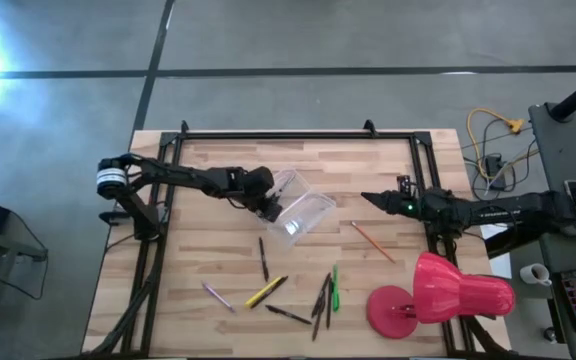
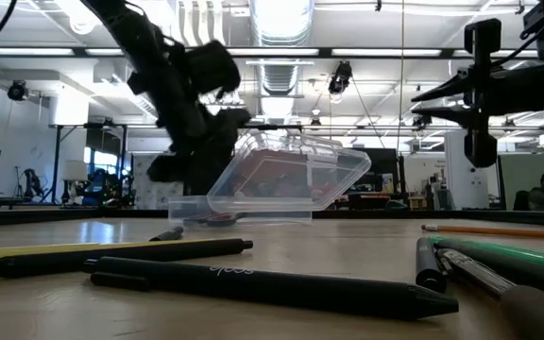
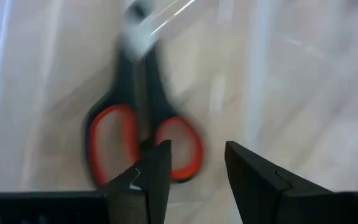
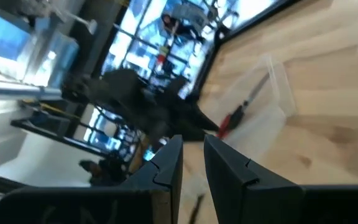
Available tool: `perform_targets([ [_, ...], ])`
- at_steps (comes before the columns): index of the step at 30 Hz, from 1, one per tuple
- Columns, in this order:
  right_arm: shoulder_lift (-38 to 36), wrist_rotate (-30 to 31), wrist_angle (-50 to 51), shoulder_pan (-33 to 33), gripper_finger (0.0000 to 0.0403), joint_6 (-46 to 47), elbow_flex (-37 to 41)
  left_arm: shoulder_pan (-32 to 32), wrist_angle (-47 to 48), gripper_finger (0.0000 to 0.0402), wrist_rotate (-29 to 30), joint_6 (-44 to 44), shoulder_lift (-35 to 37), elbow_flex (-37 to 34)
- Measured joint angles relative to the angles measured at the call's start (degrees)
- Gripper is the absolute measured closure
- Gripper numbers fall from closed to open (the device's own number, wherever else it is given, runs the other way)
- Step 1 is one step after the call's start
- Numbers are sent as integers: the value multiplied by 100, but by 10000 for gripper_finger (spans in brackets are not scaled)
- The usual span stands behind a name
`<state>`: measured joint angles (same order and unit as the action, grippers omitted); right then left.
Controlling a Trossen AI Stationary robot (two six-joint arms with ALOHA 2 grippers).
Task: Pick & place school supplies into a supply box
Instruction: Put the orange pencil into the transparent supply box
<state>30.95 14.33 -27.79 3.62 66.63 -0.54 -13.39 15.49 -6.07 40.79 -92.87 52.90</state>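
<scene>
The clear supply box (image 1: pixel 306 212) stands mid-table, flat on the wood, with its open lid tilted up. Red-handled scissors (image 3: pixel 145 130) lie inside it and also show in the right wrist view (image 4: pixel 232 118). My left gripper (image 3: pixel 197 155) is open at the box's left end (image 1: pixel 268 207), with the scissors' handles just beyond its fingers. My right gripper (image 1: pixel 368 198) is shut and empty, held above the table right of the box. Dark pens (image 1: pixel 320 296), a yellow marker (image 1: pixel 266 291), a green pen (image 1: pixel 334 287) and an orange pencil (image 1: pixel 373 240) lie flat on the wood. My left gripper stands against the left end of the box (image 2: pixel 217 189), coming steeply down from the table's left. I cannot tell whether its fingers touch the box wall. They do not hold the scissors.
A big red lamp (image 1: pixel 438 295) stands at the near right. A black metal frame (image 1: pixel 298 133) runs around the table's edges. Another dark pen (image 1: pixel 264 258) and a pinkish pen (image 1: pixel 218 296) lie near the front.
</scene>
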Motion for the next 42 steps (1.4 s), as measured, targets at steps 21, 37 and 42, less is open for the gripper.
perform_targets([
  [21, 2687, -1299, 4978, 2, 344, -1105, -2851, 63, 1319, 268, 474, -730, 1540, 605],
  [37, 5138, -1540, 6010, -71, 187, -2316, -3947, 63, 1344, 268, 638, -511, 2478, 130],
  [42, 5397, -799, 6036, -268, 171, -2094, -3945, 63, 1340, 268, 636, -511, 2472, 105],
])
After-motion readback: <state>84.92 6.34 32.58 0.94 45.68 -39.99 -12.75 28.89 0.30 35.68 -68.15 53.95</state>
